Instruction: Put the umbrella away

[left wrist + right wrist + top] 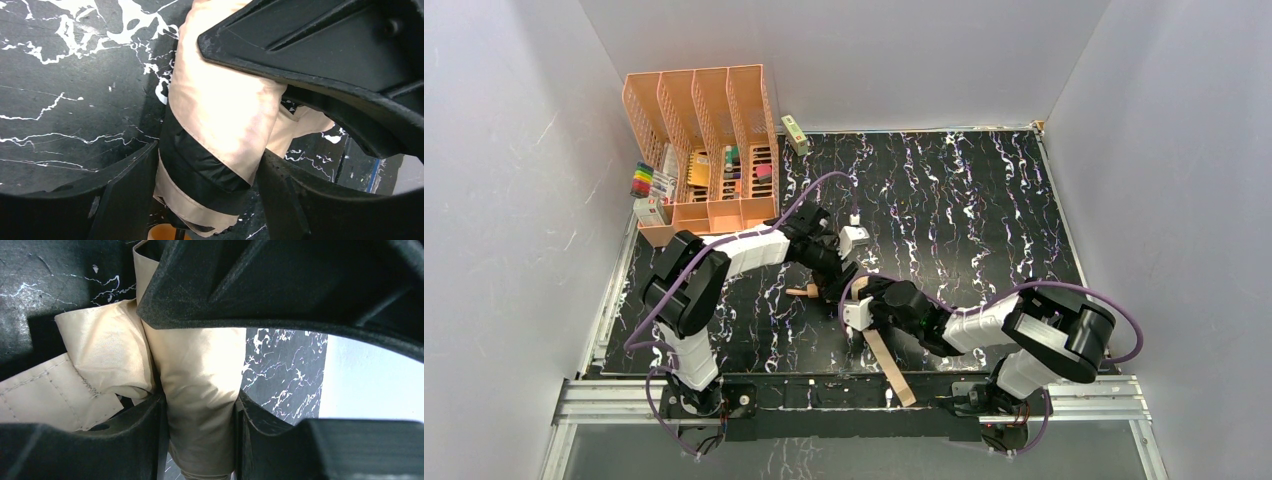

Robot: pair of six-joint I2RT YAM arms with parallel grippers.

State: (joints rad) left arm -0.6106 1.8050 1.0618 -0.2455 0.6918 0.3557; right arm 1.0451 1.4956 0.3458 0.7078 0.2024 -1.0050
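The umbrella [891, 368] lies on the black marbled table near the front edge, its pale tan fabric folded and a small tan handle [804, 291] sticking out to the left. My left gripper [829, 283] straddles the handle end. In the left wrist view both fingers [130, 195] touch the bundle [220, 110] where a dark band wraps it. My right gripper [861, 312] is shut on a narrower stretch of fabric [200, 380], pinched between its pads [150, 440]. Both arms hide the umbrella's middle from above.
A peach-orange slotted organizer [704, 140] stands at the back left, with markers [646, 180] and small boxes beside it. A small green box [795, 133] sits against the back wall. White walls enclose the table; a metal rail [844, 395] runs along the front.
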